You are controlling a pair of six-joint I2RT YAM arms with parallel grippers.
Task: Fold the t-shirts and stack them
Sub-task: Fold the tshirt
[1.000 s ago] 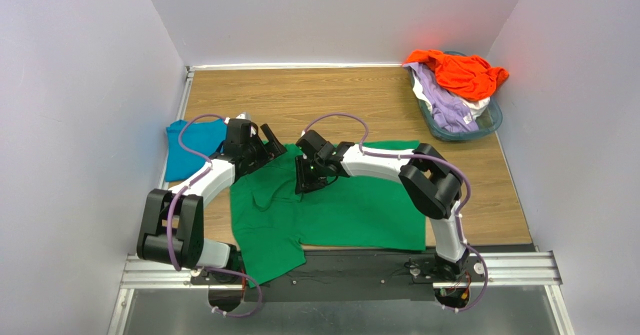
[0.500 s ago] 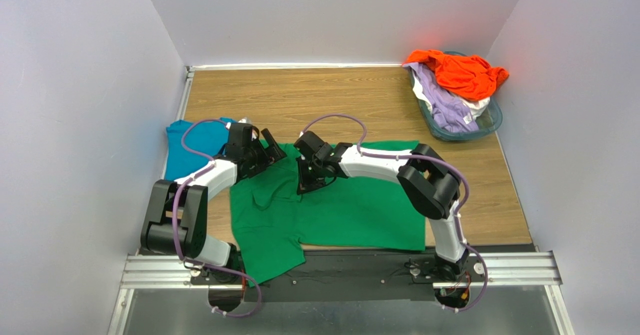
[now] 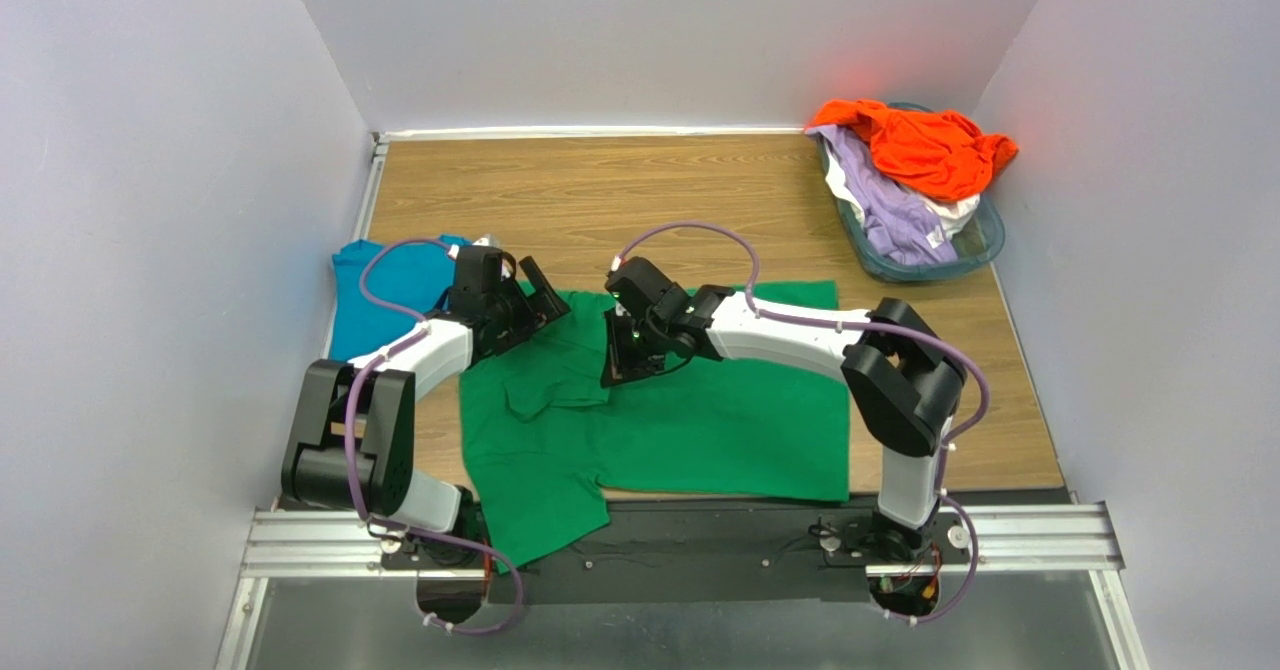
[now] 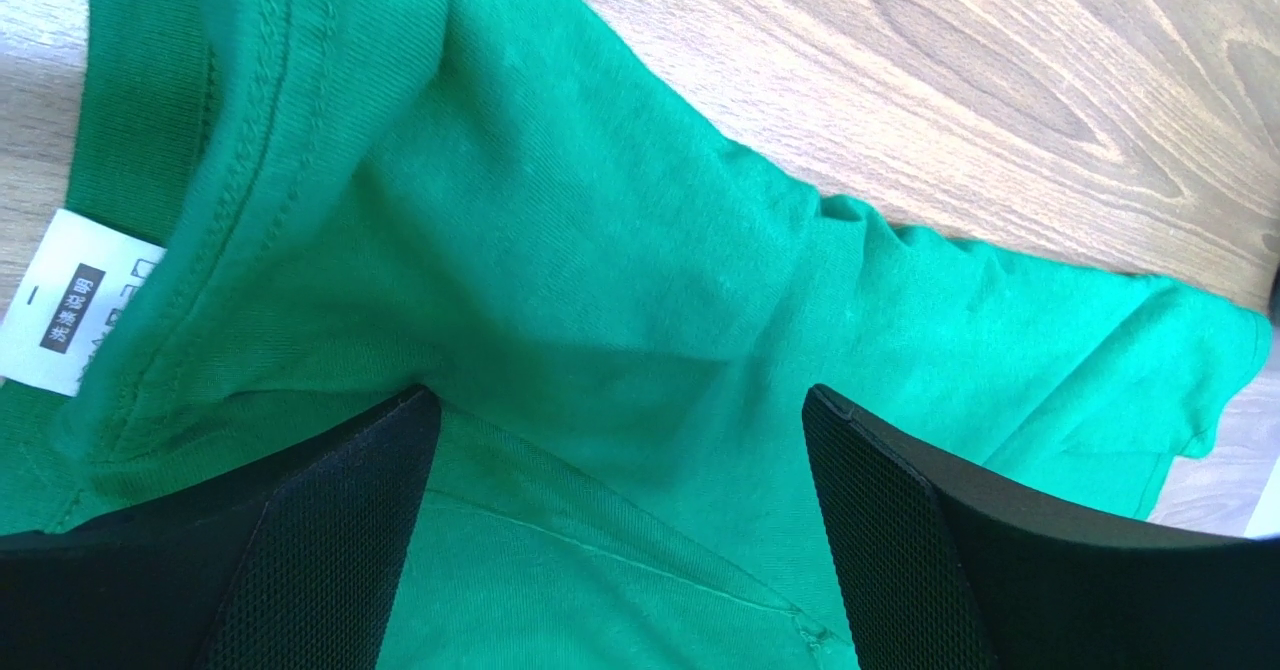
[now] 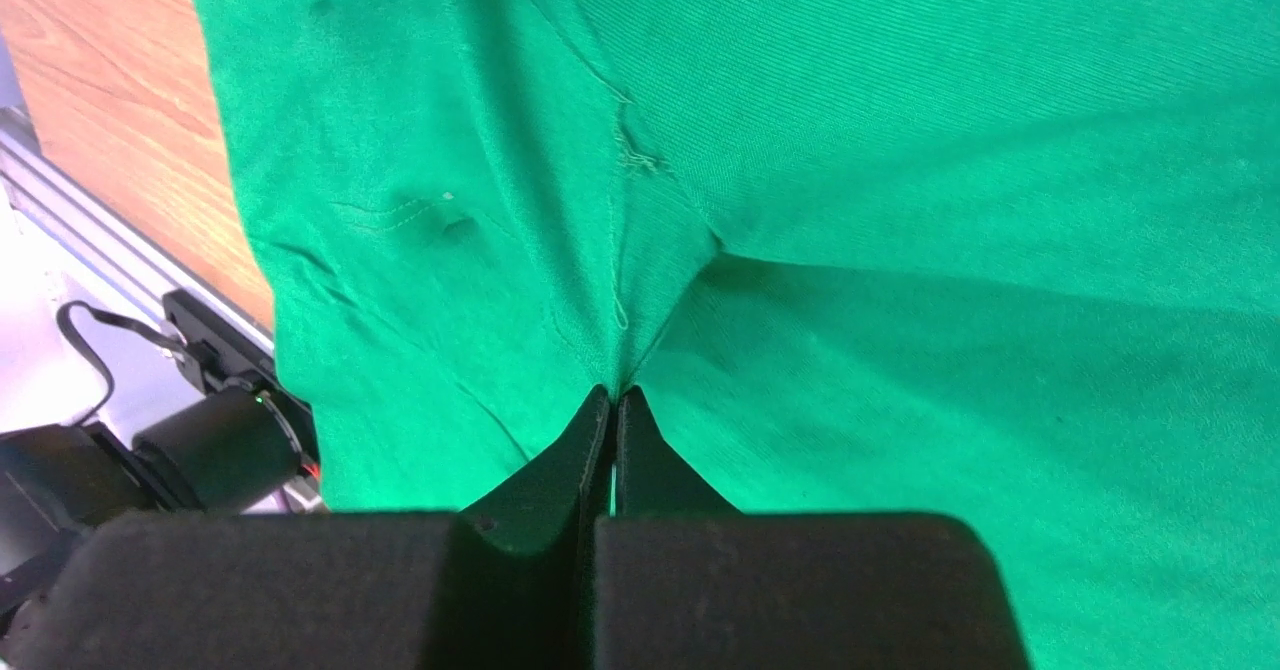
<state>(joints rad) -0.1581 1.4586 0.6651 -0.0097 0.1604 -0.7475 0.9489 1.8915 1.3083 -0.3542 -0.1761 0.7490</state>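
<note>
**A:** Start at the jaws. What do they have?

**B:** The right jaws are pressed together on a pinch of the green t-shirt (image 5: 902,175), close to a seam, and the cloth tents up toward them. The left jaws stand wide apart over the collar end of the same shirt, near its white label (image 4: 68,303), gripping nothing (whether they touch the cloth, I cannot tell).

**A:** And the shirt itself?

**B:** It lies spread on the wooden surface (image 3: 631,190) between the two arms, mostly flat, with one sleeve hanging over the front rail (image 3: 1022,535). I see no finished fold in it.

**A:** Is anything done, then?

**B:** A teal-blue t-shirt (image 3: 368,303) sits at the left edge, just beside the left arm (image 3: 428,348). It looks compact, so I judge it folded, the start of the stack.

**A:** What is left?

**B:** Most of it. The orange t-shirt (image 3: 924,145), the lavender t-shirt (image 3: 887,205) and the white t-shirt (image 3: 947,208) are heaped in the basket (image 3: 962,258) at the far right corner, well apart from both arms. I reckon one is done, one is in hand and three are waiting.
</note>
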